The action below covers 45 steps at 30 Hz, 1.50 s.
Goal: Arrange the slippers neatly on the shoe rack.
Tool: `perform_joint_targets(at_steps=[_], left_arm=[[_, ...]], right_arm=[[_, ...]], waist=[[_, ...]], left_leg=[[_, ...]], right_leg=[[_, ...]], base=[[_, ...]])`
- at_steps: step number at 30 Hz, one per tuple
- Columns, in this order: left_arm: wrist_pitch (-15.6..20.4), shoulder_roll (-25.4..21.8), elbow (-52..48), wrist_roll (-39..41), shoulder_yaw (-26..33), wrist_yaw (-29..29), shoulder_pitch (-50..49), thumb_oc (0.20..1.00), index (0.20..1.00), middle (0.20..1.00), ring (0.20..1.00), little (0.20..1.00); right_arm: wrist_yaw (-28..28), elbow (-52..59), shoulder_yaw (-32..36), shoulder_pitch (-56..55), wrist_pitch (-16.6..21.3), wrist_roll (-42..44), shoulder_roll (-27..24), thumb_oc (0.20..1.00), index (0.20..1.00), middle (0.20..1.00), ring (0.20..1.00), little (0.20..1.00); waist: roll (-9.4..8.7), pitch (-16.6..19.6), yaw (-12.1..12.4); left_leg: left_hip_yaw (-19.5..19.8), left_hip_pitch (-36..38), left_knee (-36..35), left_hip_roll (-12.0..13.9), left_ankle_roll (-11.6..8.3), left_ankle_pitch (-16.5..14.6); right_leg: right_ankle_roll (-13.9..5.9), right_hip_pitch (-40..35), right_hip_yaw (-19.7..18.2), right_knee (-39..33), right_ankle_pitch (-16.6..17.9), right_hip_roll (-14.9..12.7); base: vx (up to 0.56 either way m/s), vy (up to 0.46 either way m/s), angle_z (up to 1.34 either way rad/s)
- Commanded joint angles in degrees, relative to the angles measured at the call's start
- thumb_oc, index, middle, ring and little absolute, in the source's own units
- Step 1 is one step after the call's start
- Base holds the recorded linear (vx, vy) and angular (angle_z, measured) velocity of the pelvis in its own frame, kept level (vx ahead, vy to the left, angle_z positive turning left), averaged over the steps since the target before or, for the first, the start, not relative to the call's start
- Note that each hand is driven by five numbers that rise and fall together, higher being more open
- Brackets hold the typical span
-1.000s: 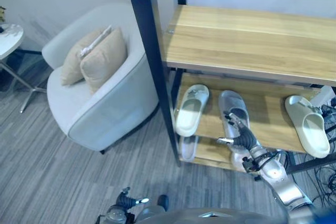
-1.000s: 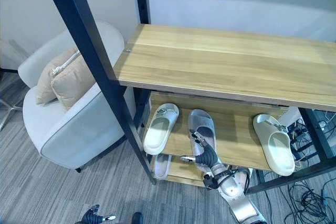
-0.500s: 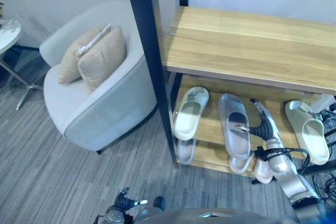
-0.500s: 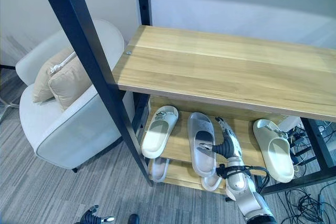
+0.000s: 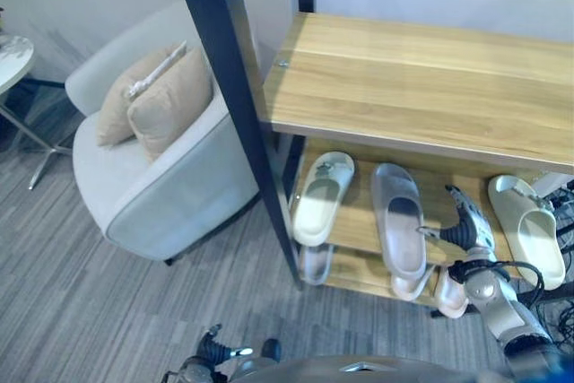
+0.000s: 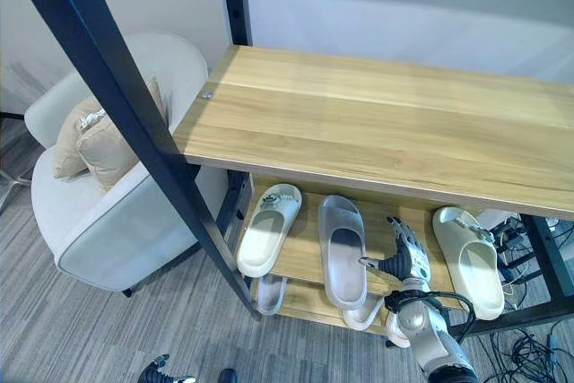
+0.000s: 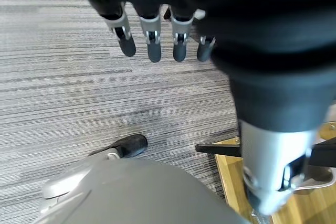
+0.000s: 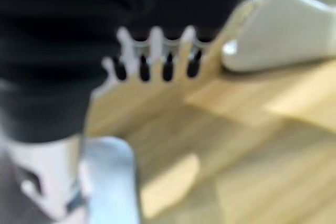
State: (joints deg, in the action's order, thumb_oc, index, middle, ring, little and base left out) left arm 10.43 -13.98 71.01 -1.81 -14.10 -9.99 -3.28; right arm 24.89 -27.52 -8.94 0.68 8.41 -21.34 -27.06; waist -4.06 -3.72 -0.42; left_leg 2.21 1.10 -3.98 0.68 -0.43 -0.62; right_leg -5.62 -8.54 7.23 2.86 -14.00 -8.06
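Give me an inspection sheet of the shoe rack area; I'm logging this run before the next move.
Surface: wooden middle shelf of the shoe rack holds three slippers; top shelf bare.
Job's things: white slipper, grey slipper, cream slipper; more slippers on the lower shelf.
Clutter: nothing seen.
Hands: right robot hand open, between grey and cream slippers, holding nothing; left robot hand open above the floor.
Cables: bundle right of the rack.
Surroundings: armchair with cushions, side table.

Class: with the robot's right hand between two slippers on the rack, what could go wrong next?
The grey slipper overhangs the middle shelf's front edge; a nudge from the right hand might tip it off. Pulling back, the hand could also knock the cream slipper beside it.
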Motion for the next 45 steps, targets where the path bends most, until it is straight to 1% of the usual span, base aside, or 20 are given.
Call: perform_joint_targets(at_steps=[1, 11, 20, 29, 30, 31, 32, 41, 44, 45], left_arm=[[1.1, 3.4, 2.1, -0.8, -0.4, -1.0, 2.1, 1.000, 1.000, 1.000, 1.000, 1.000], [1.2, 3.5, 2.8, -0.2, -0.6, -1.4, 1.8, 1.000, 1.000, 1.000, 1.000, 1.000], [0.9, 3.5, 3.4, 0.4, -0.5, -1.5, 1.1, 1.000, 1.000, 1.000, 1.000, 1.000], [0.9, 3.2, 3.5, 1.3, -0.3, -1.7, 1.1, 1.000, 1.000, 1.000, 1.000, 1.000], [0.8, 3.1, 3.5, 1.4, -0.3, -1.7, 1.1, 1.000, 1.000, 1.000, 1.000, 1.000], [0.9, 3.1, 3.3, 1.6, -0.1, -1.7, 1.3, 1.000, 1.000, 1.000, 1.000, 1.000], [0.9, 3.1, 3.3, 1.6, 0.0, -1.8, 1.3, 1.000, 1.000, 1.000, 1.000, 1.000], [0.7, 3.5, 3.2, 1.6, 0.7, -2.3, 1.2, 1.000, 1.000, 1.000, 1.000, 1.000], [0.6, 3.6, 3.1, 1.4, 1.1, -2.7, 1.0, 1.000, 1.000, 1.000, 1.000, 1.000], [0.5, 3.7, 3.2, 1.3, 1.5, -3.1, 0.9, 1.000, 1.000, 1.000, 1.000, 1.000]], right_arm=[[0.3, 2.4, 0.1, 3.3, 2.2, 4.1, -1.9, 1.000, 1.000, 1.000, 1.000, 1.000], [0.4, -0.4, -0.5, 6.1, 3.5, 8.3, -1.0, 1.000, 1.000, 1.000, 1.000, 1.000], [0.5, -5.0, -0.4, 7.9, 2.3, 10.3, -1.7, 1.000, 1.000, 1.000, 1.000, 1.000], [-0.8, -5.9, -1.9, 9.8, 2.4, 11.8, -3.1, 1.000, 1.000, 1.000, 1.000, 1.000], [-1.0, -5.7, -2.2, 10.0, 2.4, 11.4, -3.3, 0.862, 0.862, 0.862, 0.862, 0.862], [-1.6, -5.1, -3.0, 10.2, 2.4, 10.7, -3.7, 0.285, 0.285, 0.285, 0.285, 0.285], [-1.7, -4.8, -3.3, 10.3, 2.4, 10.1, -3.7, 0.200, 0.200, 0.200, 0.200, 0.200], [-1.5, -4.9, -4.5, 8.5, 1.5, 6.9, -2.2, 0.200, 0.200, 0.200, 0.200, 0.200], [-0.6, -4.2, -3.6, 6.8, 1.2, 5.9, -1.1, 0.200, 0.200, 0.200, 0.200, 0.200], [0.5, -3.3, -2.5, 4.7, 1.2, 5.4, 0.0, 0.200, 0.200, 0.200, 0.200, 0.200]], waist=[[1.72, -1.0, 0.9], [1.57, -1.0, 1.7], [1.11, -1.3, 2.6], [0.83, -1.8, 3.1], [0.71, -1.9, 3.1], [0.54, -2.0, 3.3], [0.43, -2.0, 3.4], [0.16, -1.9, 3.7], [0.16, -1.8, 3.4], [0.23, -1.6, 3.0]], left_leg=[[2.2, 1.2, 0.0, 0.2, -0.09, -1.7], [2.7, 1.1, -0.2, 0.0, -0.18, -1.7], [3.2, 0.5, -0.4, 0.0, -0.32, -1.6], [3.7, -0.4, -0.6, -0.1, -0.48, -1.2], [3.8, -0.5, -0.6, -0.1, -0.49, -1.2], [3.9, -0.6, -0.7, -0.1, -0.50, -1.1], [3.9, -0.6, -0.7, -0.2, -0.48, -1.2], [4.1, 0.0, -0.8, -0.3, -0.38, -1.5], [4.1, 0.3, -0.8, -0.3, -0.35, -1.6], [3.8, 0.6, -0.8, -0.2, -0.29, -1.7]], right_leg=[[-2.27, 4.5, -1.5, -2.1, 11.0, -1.3], [-2.23, 4.2, -0.8, -3.1, 11.3, -1.1], [-2.24, 4.5, -0.1, -3.7, 11.6, -1.0], [-2.21, 5.1, 0.2, -4.1, 11.8, -0.8], [-2.23, 5.1, 0.4, -4.1, 11.9, -0.9], [-2.23, 5.1, 0.6, -4.0, 11.9, -0.9], [-2.23, 5.1, 0.6, -4.0, 11.9, -0.8], [-2.25, 4.6, 0.7, -4.0, 11.7, -0.9], [-2.28, 4.5, 0.6, -4.0, 11.7, -0.9], [-2.34, 4.3, 0.4, -4.0, 11.7, -0.9]], base=[[0.00, 0.000, 0.00], [0.02, 0.005, 0.06], [0.01, 0.006, 0.04], [0.00, 0.000, 0.00], [0.00, 0.000, 0.00], [0.00, 0.000, 0.00], [0.00, 0.000, 0.00], [0.00, 0.012, 0.04], [-0.02, 0.019, 0.04], [-0.03, 0.029, 0.01]])
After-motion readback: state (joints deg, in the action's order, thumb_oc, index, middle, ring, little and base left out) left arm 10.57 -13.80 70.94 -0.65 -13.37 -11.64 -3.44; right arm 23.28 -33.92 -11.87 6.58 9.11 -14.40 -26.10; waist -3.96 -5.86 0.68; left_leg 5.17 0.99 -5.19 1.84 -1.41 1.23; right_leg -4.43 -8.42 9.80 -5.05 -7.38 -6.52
